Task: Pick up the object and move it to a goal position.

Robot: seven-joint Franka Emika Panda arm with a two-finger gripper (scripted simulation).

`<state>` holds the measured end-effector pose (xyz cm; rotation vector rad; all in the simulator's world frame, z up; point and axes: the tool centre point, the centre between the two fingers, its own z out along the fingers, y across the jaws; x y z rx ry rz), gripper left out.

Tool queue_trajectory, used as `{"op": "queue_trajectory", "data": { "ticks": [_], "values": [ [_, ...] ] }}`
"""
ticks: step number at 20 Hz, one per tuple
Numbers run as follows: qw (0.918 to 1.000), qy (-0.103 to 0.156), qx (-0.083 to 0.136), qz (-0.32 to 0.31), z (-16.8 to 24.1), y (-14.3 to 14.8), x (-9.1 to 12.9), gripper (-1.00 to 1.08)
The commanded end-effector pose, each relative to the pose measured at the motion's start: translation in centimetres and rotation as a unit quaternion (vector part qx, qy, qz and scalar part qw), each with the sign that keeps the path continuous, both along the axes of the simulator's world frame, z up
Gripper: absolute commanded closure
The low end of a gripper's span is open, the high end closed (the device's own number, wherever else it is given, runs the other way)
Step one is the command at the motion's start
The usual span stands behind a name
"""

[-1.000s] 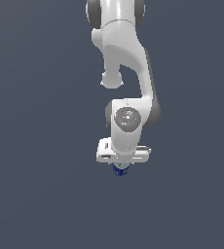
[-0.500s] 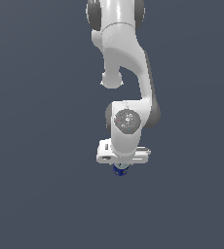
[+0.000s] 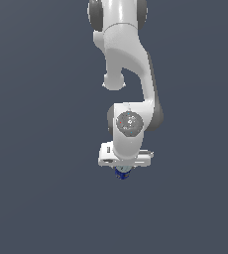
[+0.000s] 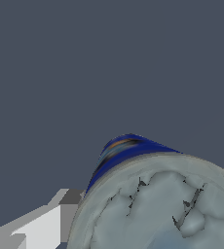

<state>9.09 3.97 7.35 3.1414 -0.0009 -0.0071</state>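
The can (image 3: 121, 173) shows in the exterior view only as a small dark blue bit under the white hand. In the wrist view it fills the near corner, with its dark blue side (image 4: 126, 148) and its pale silvery-grey round top (image 4: 162, 214) very close to the camera. My gripper (image 3: 122, 170) points down and is closed around the can. One white finger (image 4: 41, 226) with a grey pad lies against the can's side. The other finger is out of view. No goal marker shows in either view.
A plain dark grey surface (image 3: 36, 198) fills the background in both views. The white arm (image 3: 128, 64) reaches down from the exterior view's top.
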Motion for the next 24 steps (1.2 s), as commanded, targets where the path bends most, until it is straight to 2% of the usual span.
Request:
{"op": "queue_trajectory", "data": {
  "ticks": [1, 6, 16, 24],
  "values": [
    [1.0, -0.001, 0.0, 0.0, 0.6, -0.1, 0.2, 1.08],
    [1.0, -0.001, 0.0, 0.0, 2.9, -0.5, 0.6, 1.08],
    [1.0, -0.002, 0.0, 0.0, 10.3, -1.9, 2.2, 1.08],
    [1.0, -0.002, 0.0, 0.0, 12.4, -2.3, 2.9, 1.08]
  ]
}}
